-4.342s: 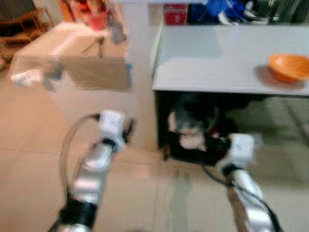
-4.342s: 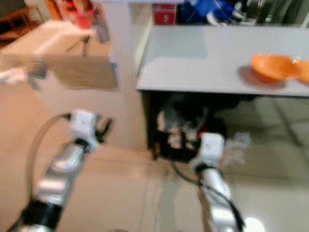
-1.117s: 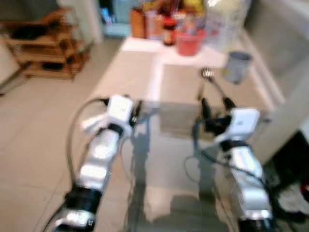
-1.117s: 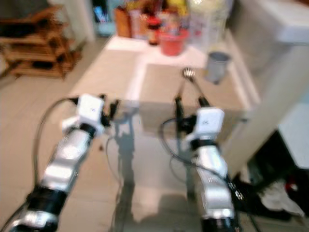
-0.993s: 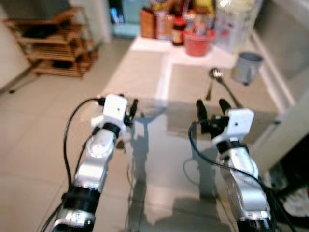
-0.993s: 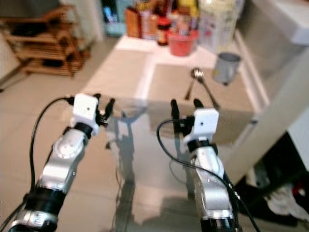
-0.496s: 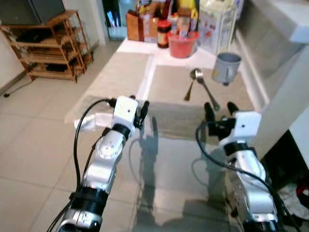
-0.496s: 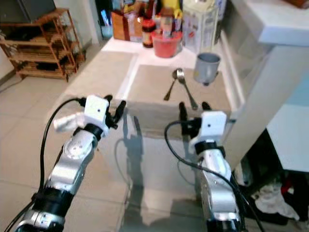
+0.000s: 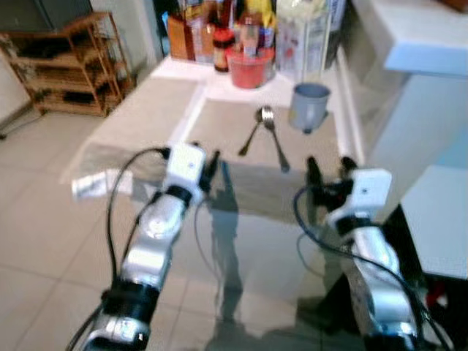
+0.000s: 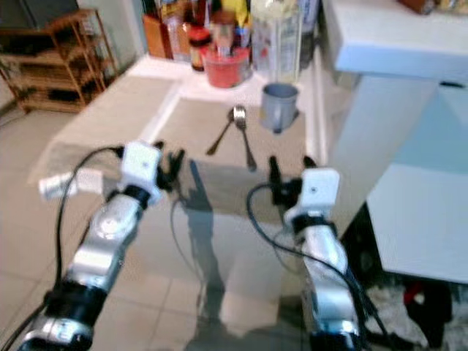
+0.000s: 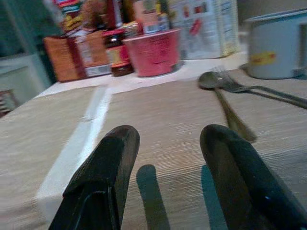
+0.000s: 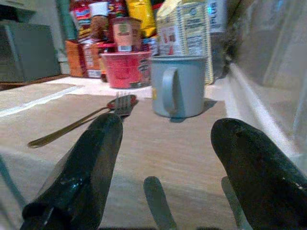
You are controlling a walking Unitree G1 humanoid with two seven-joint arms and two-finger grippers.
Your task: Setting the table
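Note:
A spoon [image 9: 250, 135] and a fork [image 9: 276, 144] lie crossed on a beige placemat [image 9: 219, 124] on the dining table. Just beyond them stands a grey-blue mug [image 9: 308, 106]. A red bowl [image 9: 248, 69] sits further back. My left gripper [image 9: 212, 164] hovers open over the near edge of the mat, short of the cutlery. In the left wrist view the spoon [image 11: 225, 100] lies ahead beyond the right finger. My right gripper [image 9: 325, 167] is open too, level with the left, and faces the mug [image 12: 180, 86] and fork [image 12: 122, 100]. Neither holds anything.
Bottles and boxes [image 9: 219, 29] crowd the table's far end. A white counter [image 9: 424, 44] rises close on the right, with a lower grey surface [image 9: 439, 219] beneath it. A wooden shelf [image 9: 66, 66] stands on the left. A white crumpled object [image 9: 91, 184] lies at the table's left edge.
The camera has swung from a grey counter with an orange bowl to the dining table, then shifted right. Both grippers stay open and level.

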